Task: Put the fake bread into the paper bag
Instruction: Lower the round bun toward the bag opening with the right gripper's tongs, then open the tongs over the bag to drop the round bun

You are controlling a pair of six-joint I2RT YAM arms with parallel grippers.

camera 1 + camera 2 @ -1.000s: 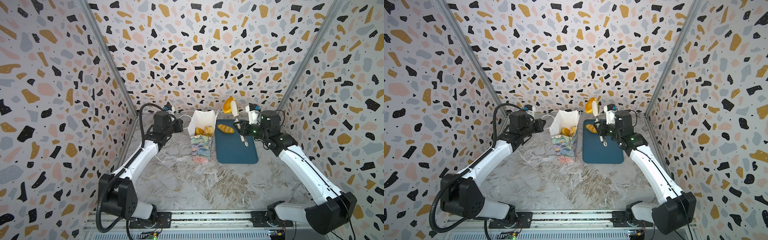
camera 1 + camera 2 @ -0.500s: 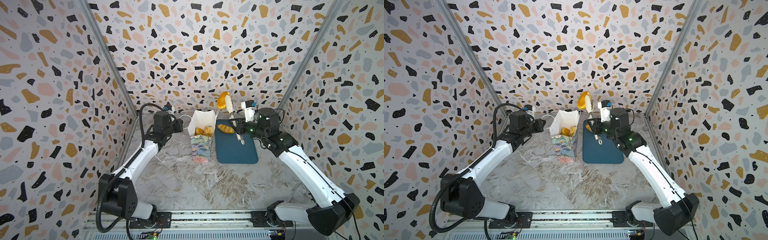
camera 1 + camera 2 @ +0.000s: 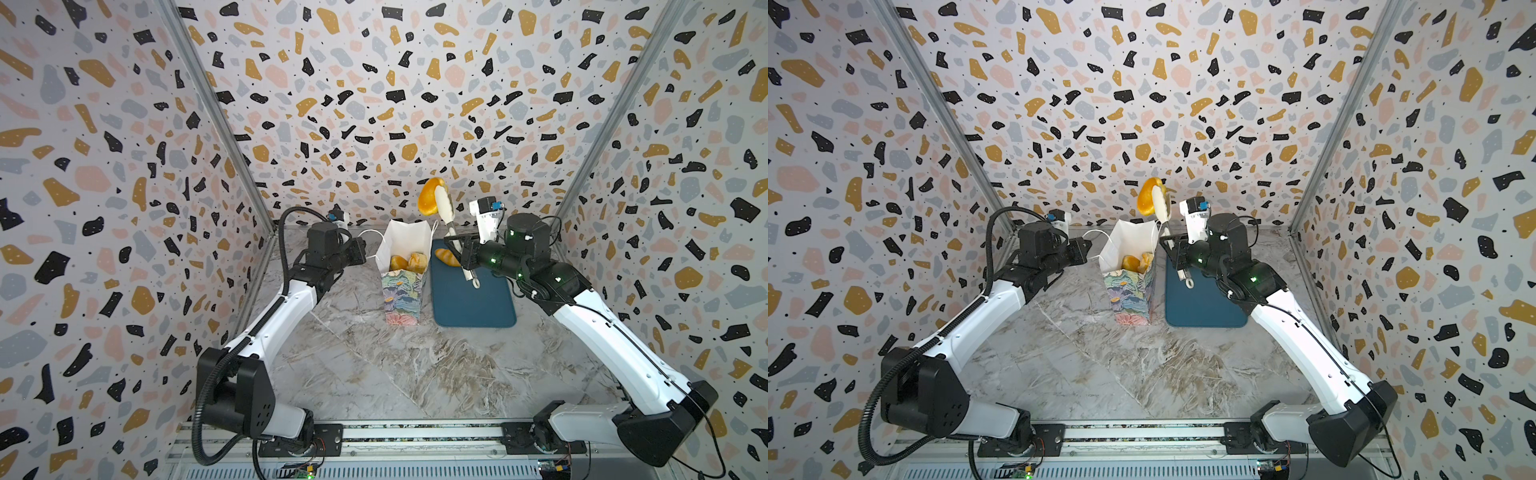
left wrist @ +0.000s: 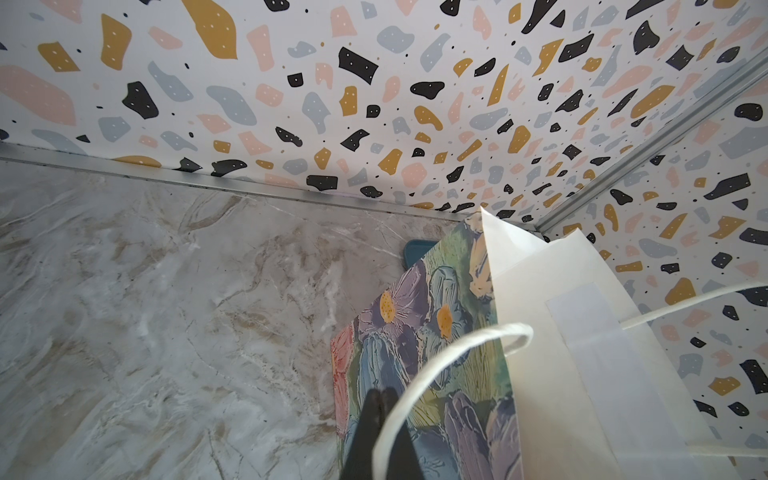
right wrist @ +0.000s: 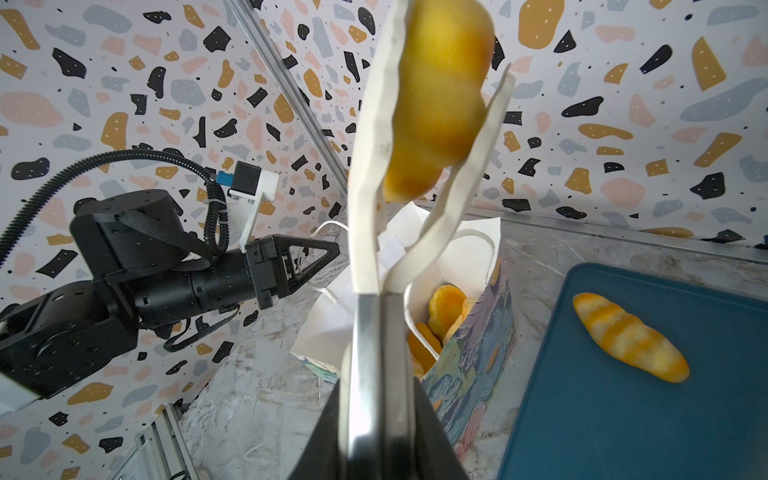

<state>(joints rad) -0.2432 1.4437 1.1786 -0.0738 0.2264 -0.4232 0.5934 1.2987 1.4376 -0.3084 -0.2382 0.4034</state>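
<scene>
The right gripper (image 3: 460,254) is clenched on the metal handles of white-tipped tongs (image 3: 446,208), and the wrist view shows its jaws (image 5: 378,436) pressing the two handles together. The tongs stand nearly upright, and their tips pinch a golden bun (image 3: 428,199) on both sides, lifted clear of everything below. In both top views the bun (image 3: 1147,197) hangs above the right rear corner of the bag (image 3: 401,291), higher than its rim. The bag stands upright on the counter (image 3: 415,374), mouth open, white lining showing. At least two breads (image 3: 407,262) lie inside it, and they also show in the right wrist view (image 5: 444,307). Just right of the bag lies a teal tray (image 3: 473,303), its long edge beside the bag's base. One striped loaf (image 3: 446,257) rests near the tray's far end, partly behind the right gripper. Across from it, the left gripper (image 3: 359,253) sits at the bag's left side, level with its upper edge, jaws pressed together (image 4: 380,399). The white cord handle (image 4: 490,331) loops out from the bag and runs right against these fingers. I cannot tell whether the cord is pinched between them or only lies alongside.
</scene>
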